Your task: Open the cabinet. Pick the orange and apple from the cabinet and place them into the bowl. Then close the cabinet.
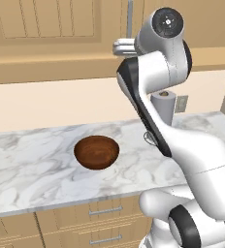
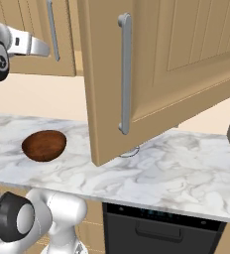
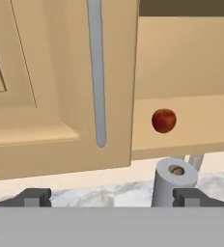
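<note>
White arm links crowd the lower right of the left base view, rising to the gripper (image 1: 119,47), which is raised against the cabinet (image 1: 46,19) beside a grey bar handle (image 1: 129,19). Well below it and toward the arm's left, the wooden bowl (image 1: 96,151) sits empty on the marble bench (image 1: 32,164). A paper towel roll (image 1: 164,104) stands on the bench below and to the right of the gripper.

From the right base view, one cabinet door (image 2: 161,64) is swung wide open toward the camera, its long handle (image 2: 125,74) upright. The gripper reaches in from the left edge, near the handle of the shut neighbouring door. Far below it lies the bowl, with no fruit inside.

Through the hand view, the two dark fingertips (image 3: 34,197) stand far apart at the bottom with nothing between them, so the gripper is spread wide and empty. Ahead and left is the shut door with its vertical handle (image 3: 97,72). Ahead and to the right, slightly above the fingertips, the apple (image 3: 164,120) rests on the cabinet's shelf (image 3: 191,120) in the opened half. I judge the next reach must go forward and rightward past the door edge. No orange can be made out.
</note>
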